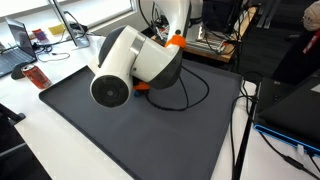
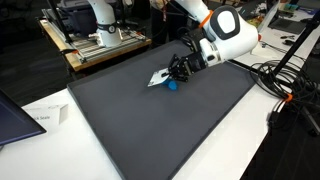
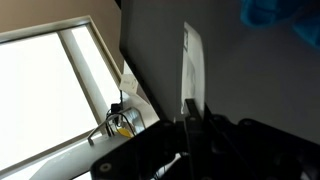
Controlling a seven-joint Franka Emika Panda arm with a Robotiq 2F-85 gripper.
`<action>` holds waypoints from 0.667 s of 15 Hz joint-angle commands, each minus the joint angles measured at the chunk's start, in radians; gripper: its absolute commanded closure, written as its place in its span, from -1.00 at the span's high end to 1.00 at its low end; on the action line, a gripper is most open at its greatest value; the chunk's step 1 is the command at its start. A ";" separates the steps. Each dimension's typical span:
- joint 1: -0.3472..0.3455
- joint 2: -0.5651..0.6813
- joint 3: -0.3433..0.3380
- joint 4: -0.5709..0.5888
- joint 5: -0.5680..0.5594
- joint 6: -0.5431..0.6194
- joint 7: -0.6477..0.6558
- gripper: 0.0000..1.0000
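Observation:
My gripper (image 2: 172, 72) is shut on a thin white sheet (image 2: 158, 77) and holds it low over the dark grey mat (image 2: 150, 125). A small blue object (image 2: 171, 85) lies on the mat just beneath the fingers. In the wrist view the sheet (image 3: 192, 65) shows as a narrow white strip clamped between the dark fingertips (image 3: 192, 118), and the blue object (image 3: 275, 12) is at the top right. In an exterior view the arm's white body (image 1: 125, 65) hides the gripper and the sheet.
A black cable (image 1: 200, 90) loops across the mat (image 1: 130, 135). A laptop (image 1: 15, 45) and a red object (image 1: 38, 77) sit on the white table beside it. A laptop corner (image 2: 12, 125), a paper (image 2: 45, 118), a cart (image 2: 100, 45) and cables (image 2: 285, 85) surround the mat.

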 commanded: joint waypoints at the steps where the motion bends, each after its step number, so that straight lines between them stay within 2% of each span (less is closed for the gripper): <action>1: 0.040 -0.079 -0.001 -0.108 -0.034 0.055 0.009 -0.98; 4: 0.070 -0.127 -0.006 -0.186 -0.046 0.081 0.035 -0.98; 10: 0.115 -0.264 -0.004 -0.447 -0.091 0.268 0.144 -0.98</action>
